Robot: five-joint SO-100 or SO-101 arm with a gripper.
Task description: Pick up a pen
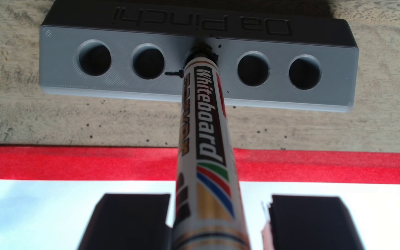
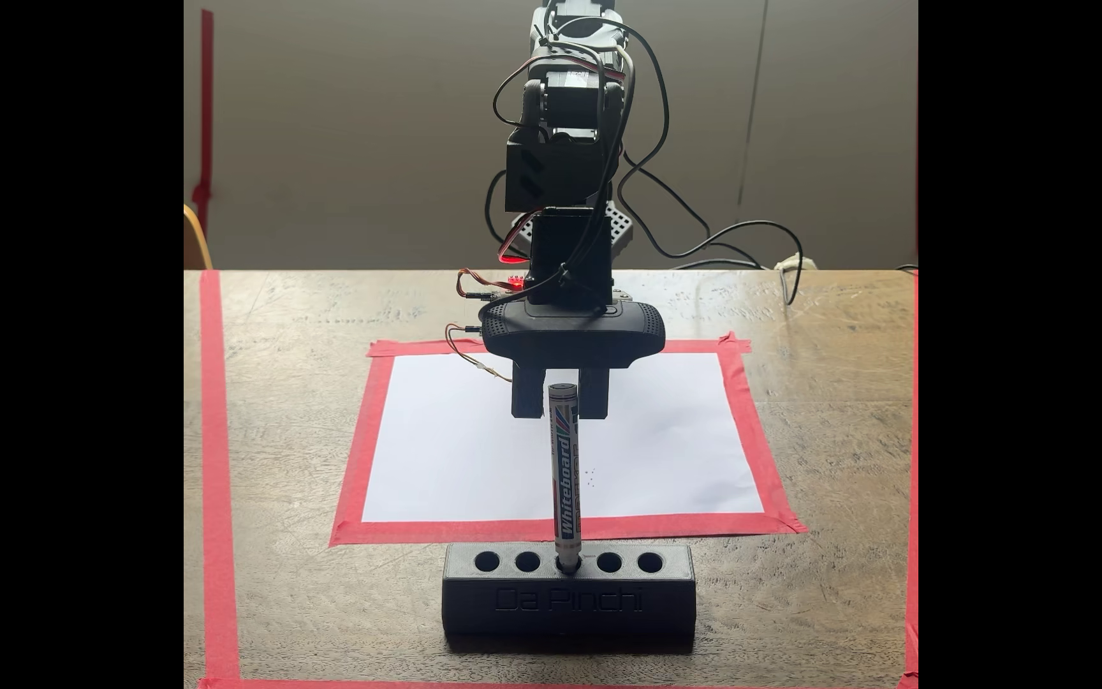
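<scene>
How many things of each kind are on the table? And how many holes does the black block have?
Pens: 1, the pen standing in the middle hole.
Holder blocks: 1, the holder, with 5 holes, 4 of them empty.
Paper sheets: 1, the paper taped down in red.
Total: 3 things.

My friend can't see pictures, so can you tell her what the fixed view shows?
A whiteboard marker stands upright in the middle hole of a black five-hole holder marked "Da Pinchi". A black robot arm's open claw straddles the marker's top, above white paper taped down in red on a wooden table.
</scene>
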